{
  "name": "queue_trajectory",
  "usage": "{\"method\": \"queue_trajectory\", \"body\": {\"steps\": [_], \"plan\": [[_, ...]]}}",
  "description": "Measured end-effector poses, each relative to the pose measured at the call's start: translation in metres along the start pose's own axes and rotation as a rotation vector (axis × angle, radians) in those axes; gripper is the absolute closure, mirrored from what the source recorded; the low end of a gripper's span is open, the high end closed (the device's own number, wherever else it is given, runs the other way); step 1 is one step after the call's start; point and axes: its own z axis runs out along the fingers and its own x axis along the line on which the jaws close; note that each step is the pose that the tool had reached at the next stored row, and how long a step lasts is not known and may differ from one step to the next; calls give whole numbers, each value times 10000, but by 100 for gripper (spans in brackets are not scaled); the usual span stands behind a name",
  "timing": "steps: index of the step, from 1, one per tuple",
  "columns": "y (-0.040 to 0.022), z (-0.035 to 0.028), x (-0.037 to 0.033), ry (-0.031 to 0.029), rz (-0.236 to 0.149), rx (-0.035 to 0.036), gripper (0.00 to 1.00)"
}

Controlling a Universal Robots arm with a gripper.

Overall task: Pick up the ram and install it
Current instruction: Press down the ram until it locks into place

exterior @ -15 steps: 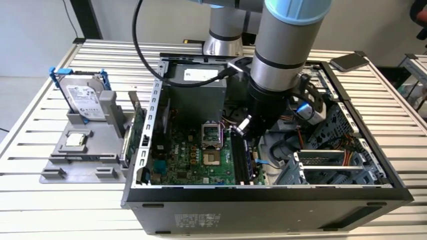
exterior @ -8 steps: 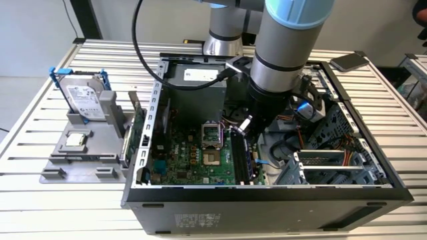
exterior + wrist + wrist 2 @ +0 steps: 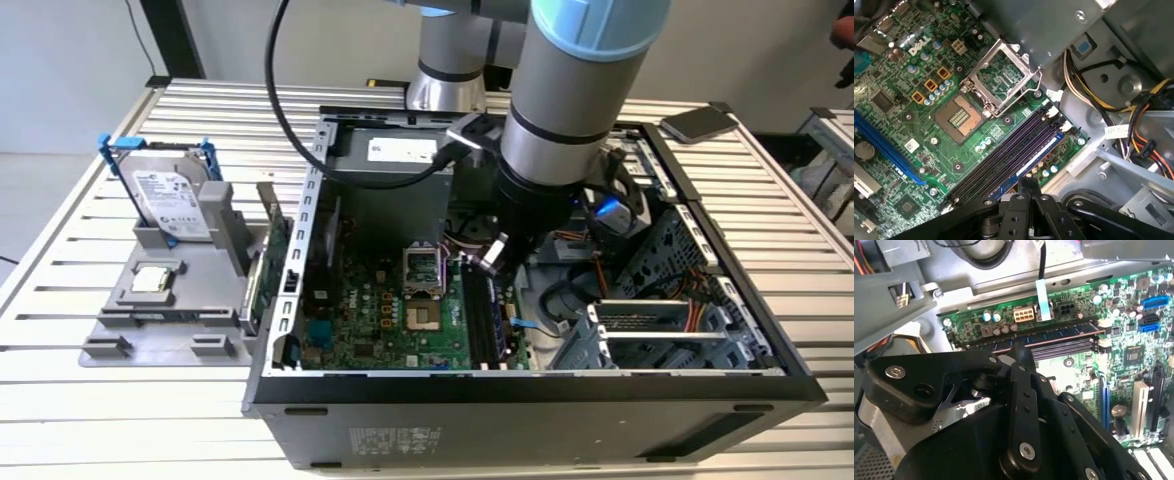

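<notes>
First wrist view: closed gripper (image 3: 1026, 184) presses thin dark ram (image 3: 1030, 159), lying lengthwise along the black slots (image 3: 1004, 152).

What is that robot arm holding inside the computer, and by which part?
It cannot be told that anything is held. The tool presses closed fingertips down on the top edge of the ram, which stands in the outermost motherboard slot.

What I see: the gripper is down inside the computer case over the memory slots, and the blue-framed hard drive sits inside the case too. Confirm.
One error. The gripper is inside the computer case over the memory slots, but the exterior view shows the blue-framed hard drive standing outside it, on the grey stand.
</notes>
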Motion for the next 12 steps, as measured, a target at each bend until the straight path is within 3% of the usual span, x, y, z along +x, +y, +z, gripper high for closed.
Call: {"method": "queue_trajectory", "body": {"steps": [6,8,12], "plan": [[0,2,0,-54,-393,-73,100],[0,2,0,-49,-1223,-117,100],[0,1,0,-46,-1579,-135,100]]}}
